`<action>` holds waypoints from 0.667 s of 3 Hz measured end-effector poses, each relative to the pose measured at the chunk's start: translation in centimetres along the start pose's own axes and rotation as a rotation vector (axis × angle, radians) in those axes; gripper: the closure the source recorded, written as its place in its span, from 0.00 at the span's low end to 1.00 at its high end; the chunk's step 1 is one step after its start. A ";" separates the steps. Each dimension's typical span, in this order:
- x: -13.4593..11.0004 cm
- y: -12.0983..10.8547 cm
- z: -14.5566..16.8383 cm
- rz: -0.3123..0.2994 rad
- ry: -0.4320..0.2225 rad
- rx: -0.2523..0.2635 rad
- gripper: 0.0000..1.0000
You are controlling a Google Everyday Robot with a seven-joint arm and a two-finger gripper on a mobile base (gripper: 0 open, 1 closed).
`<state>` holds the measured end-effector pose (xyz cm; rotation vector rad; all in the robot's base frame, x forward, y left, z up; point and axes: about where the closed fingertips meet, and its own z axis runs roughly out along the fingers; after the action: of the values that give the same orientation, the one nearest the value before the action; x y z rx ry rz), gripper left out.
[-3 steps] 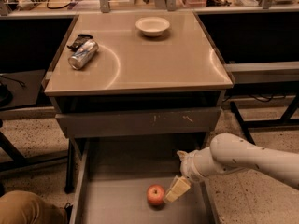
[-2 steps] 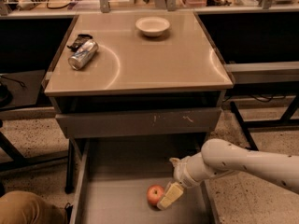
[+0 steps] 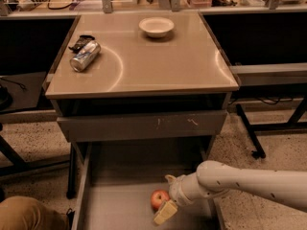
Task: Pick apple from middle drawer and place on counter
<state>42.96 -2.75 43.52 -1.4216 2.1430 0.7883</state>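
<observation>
The apple (image 3: 158, 199) is small and red-orange, lying on the floor of the open middle drawer (image 3: 112, 207) near its middle. My gripper (image 3: 164, 206) comes in from the right on a white arm and sits right at the apple, low in the drawer. One cream finger (image 3: 165, 212) lies against the apple's lower right side; another part shows just above the apple. The counter (image 3: 144, 61) is the glossy beige cabinet top above the drawers.
A silver soda can (image 3: 85, 56) lies on its side at the counter's left, next to a dark object (image 3: 80, 41). A white bowl (image 3: 156, 26) stands at the counter's back. A closed drawer front with white scratches (image 3: 139, 125) sits above the open drawer. A cluttered desk runs behind.
The arm has moved left and lower in the drawer, and the gripper has gone from beside the apple to right against it. The apple has not moved.
</observation>
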 end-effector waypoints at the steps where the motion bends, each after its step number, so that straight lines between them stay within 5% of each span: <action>1: 0.7 0.2 2.2 0.005 -0.011 0.015 0.00; 2: 1.2 0.1 3.8 0.016 -0.019 0.055 0.00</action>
<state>42.60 -0.92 40.01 -1.3653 2.1471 0.7396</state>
